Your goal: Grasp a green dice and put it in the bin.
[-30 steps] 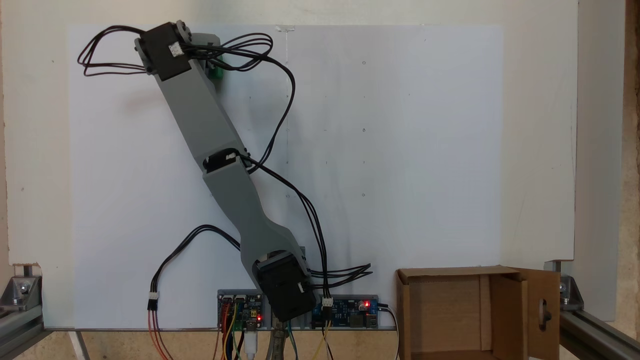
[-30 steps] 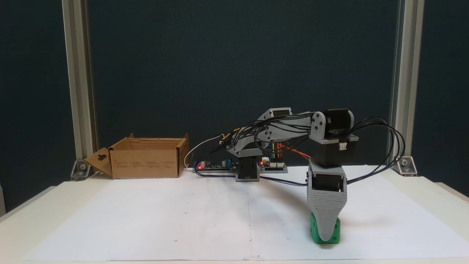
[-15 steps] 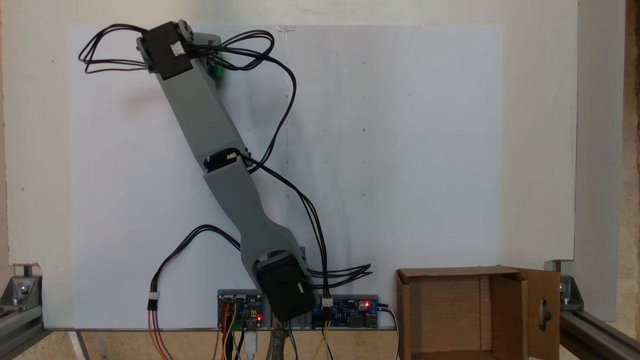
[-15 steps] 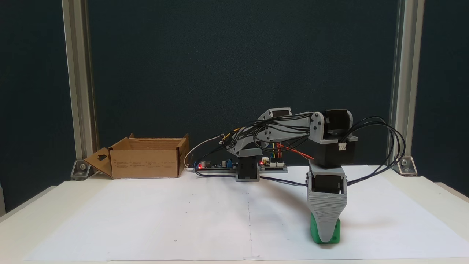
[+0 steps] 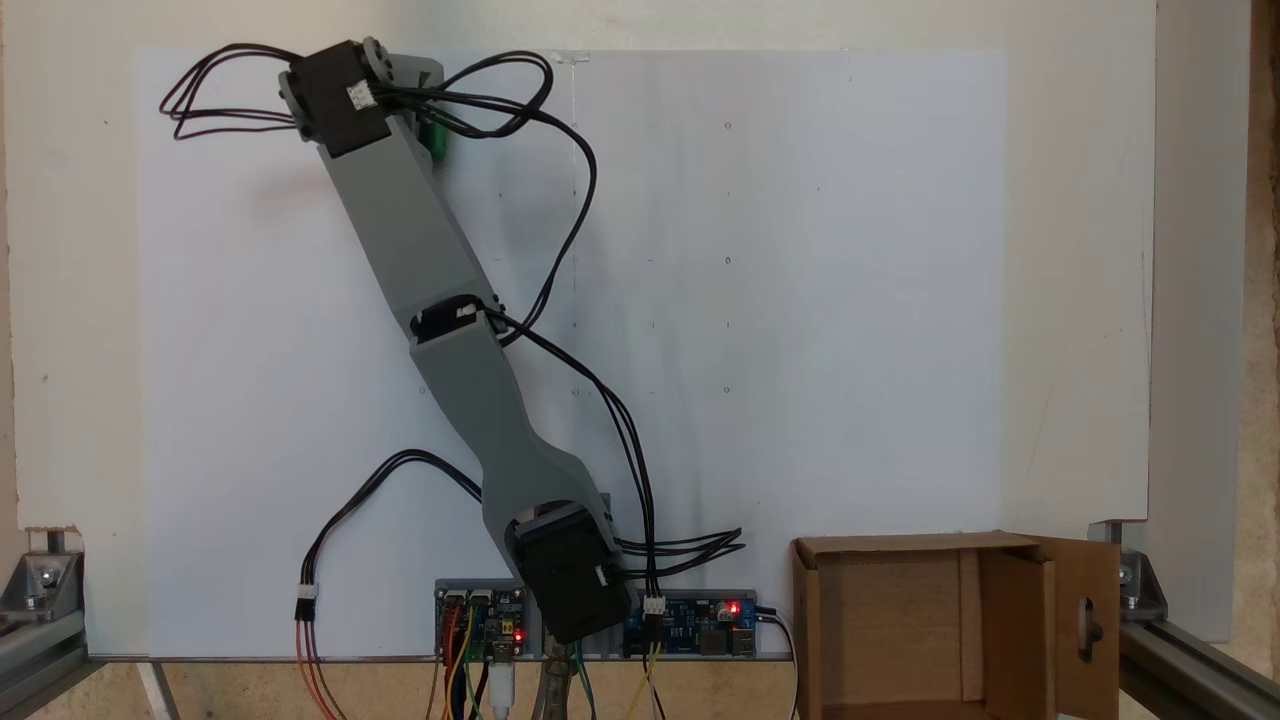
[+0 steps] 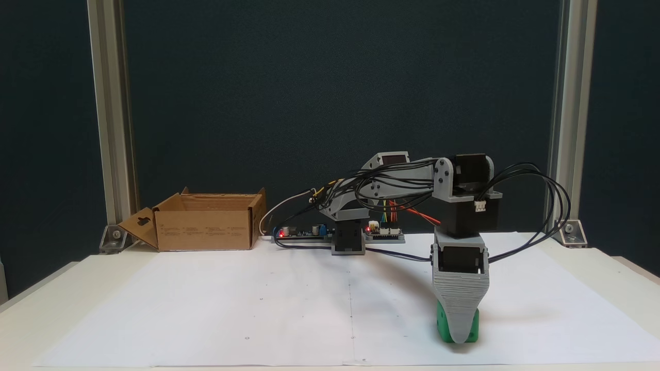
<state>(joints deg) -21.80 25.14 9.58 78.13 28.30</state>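
Where end effector [image 6: 460,337] points down, green dice [image 6: 441,324] behind

Pincer [image 6: 460,337] front hides most of green dice [image 6: 441,323]

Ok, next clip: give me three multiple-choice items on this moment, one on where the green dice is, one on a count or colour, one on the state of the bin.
1. Where is the green dice in the fixed view from the front?
A. Inside the bin
B. On the white paper under the end effector
C. Beside the circuit boards

2. How many cardboard boxes are on the table?
A. One
B. Two
C. Three

3. What state is the bin in?
A. Taped shut
B. Tipped upside down
C. Open, flaps out, nothing seen inside

Answers:
1 B: the cube sits on the white paper behind the grey end effector, far from the box.
2 A: both fixed views show a single brown box.
3 C: the view from above looks into bare cardboard, and the flap with the cutout stands open.
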